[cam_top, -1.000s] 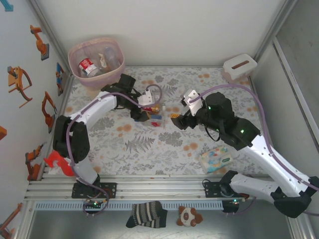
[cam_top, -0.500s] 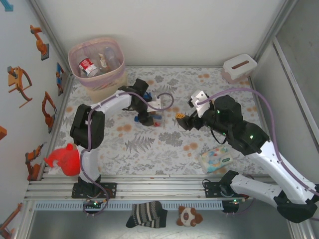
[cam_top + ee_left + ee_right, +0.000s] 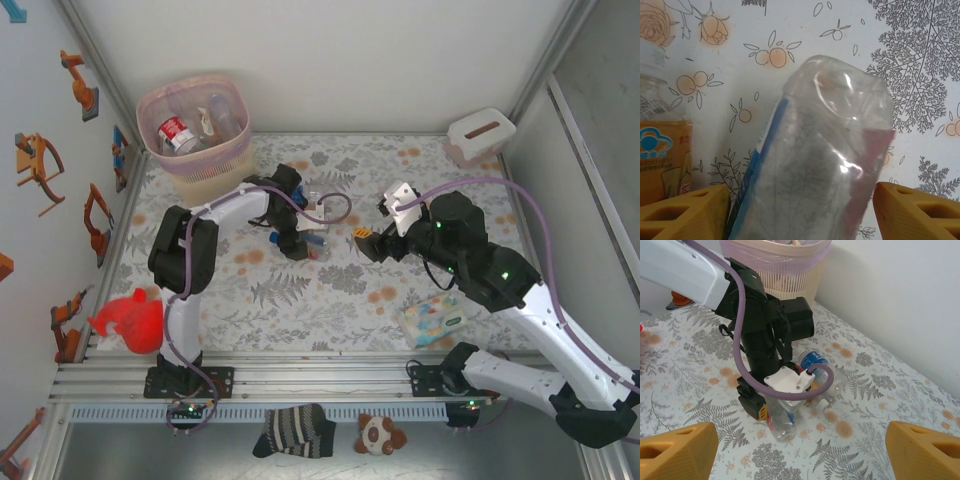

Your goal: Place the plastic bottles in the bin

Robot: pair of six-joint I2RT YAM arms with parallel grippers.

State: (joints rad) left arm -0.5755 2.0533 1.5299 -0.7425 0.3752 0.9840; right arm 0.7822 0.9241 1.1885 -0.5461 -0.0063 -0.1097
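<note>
1. Left claw (image 3: pixel 800 210) is spread, one finger each side of a clear bottle (image 3: pixel 830 150) lying on the mat right under it. Doesn't look squeezed yet imo.
2. I'd close gently on the bottle's middle, since thin plastic crumples or squirts out. Then lift clear before swinging to the bin (image 3: pixel 205 165), well off to the claw's far left.
3. Right claw (image 3: pixel 800 452) gapes wide with nothing in it, near the left one.
4. Count: two claws, one bin, three bottles at the left claw (an orange-labelled bottle (image 3: pixel 662 155) just beside its left finger). In the bin there's a red-labelled bottle (image 3: pixel 175 133), plus clear ones I can't count.
</note>
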